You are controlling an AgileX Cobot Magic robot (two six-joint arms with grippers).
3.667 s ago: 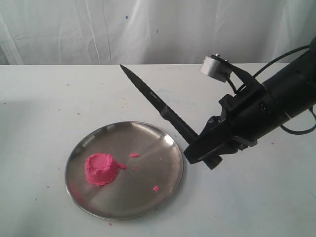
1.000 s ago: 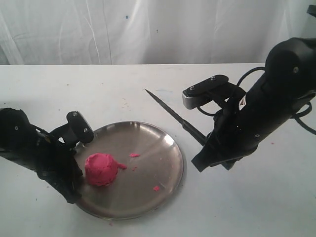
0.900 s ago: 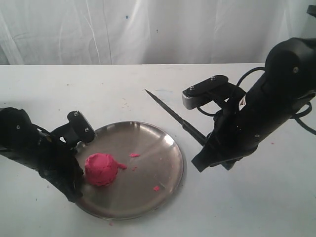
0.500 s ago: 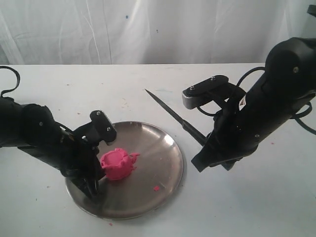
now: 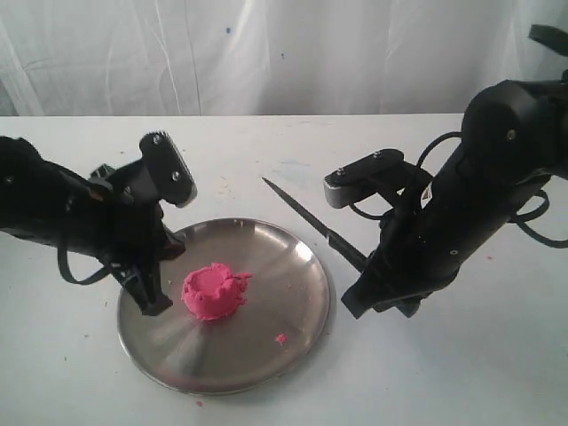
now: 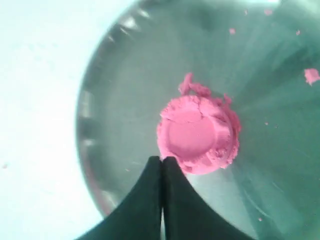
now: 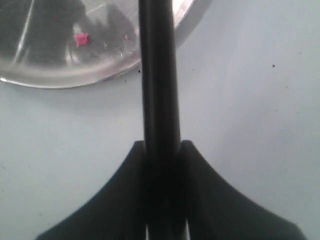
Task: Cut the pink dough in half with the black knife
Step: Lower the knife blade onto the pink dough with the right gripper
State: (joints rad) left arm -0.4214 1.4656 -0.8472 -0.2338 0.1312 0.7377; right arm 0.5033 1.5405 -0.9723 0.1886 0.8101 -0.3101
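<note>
Since a second ago the pink dough (image 5: 213, 291) has stayed in the same spot on the plate (image 5: 266, 257). The left hand (image 5: 155, 304) now stands over the plate's left rim. The right hand (image 5: 377, 297) is off the plate's right edge, above the counter (image 5: 461, 373), clamped on the black knife (image 5: 306, 217).

Left wrist view - fingers pressed together, empty, just beside the dough.

Right wrist view - handle gripped, blade crossing the plate's rim.

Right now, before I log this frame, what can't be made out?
Black knife handle: exterior view, buried in the right end effector.
Knife tip: right wrist view, cut off by the picture's edge.
Which way its cutting edge faces: every view, too dark and slim.
Pink dough underside: both views, hidden by the lump.
</note>
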